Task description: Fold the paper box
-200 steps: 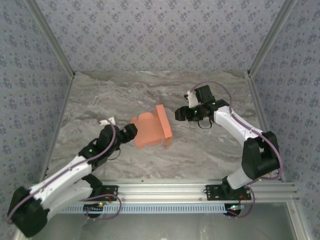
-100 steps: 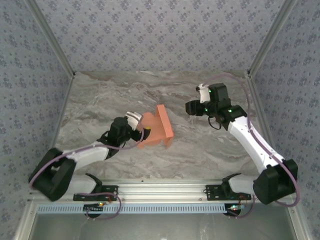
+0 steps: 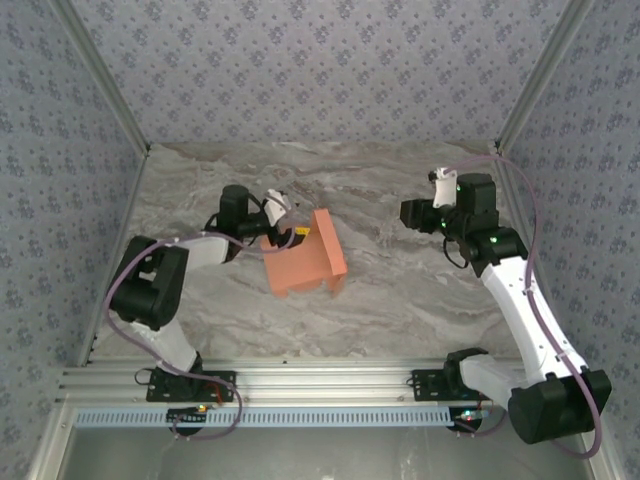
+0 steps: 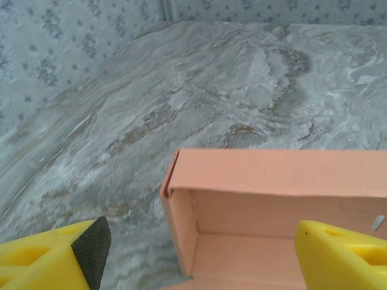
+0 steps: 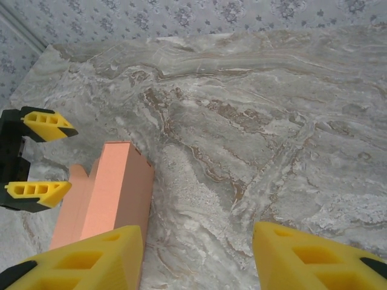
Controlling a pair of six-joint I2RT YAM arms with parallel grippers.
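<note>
Straddling the paper box (image 4: 272,175), left end effector (image 4: 199,248) spread; right end effector (image 5: 196,241) spread, empty.

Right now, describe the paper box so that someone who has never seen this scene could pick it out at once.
On the grey marbled table, look just left of centre. The paper box lies there, partly folded, one wall standing along its right side. It is the only salmon-orange thing on that grey surface.
</note>
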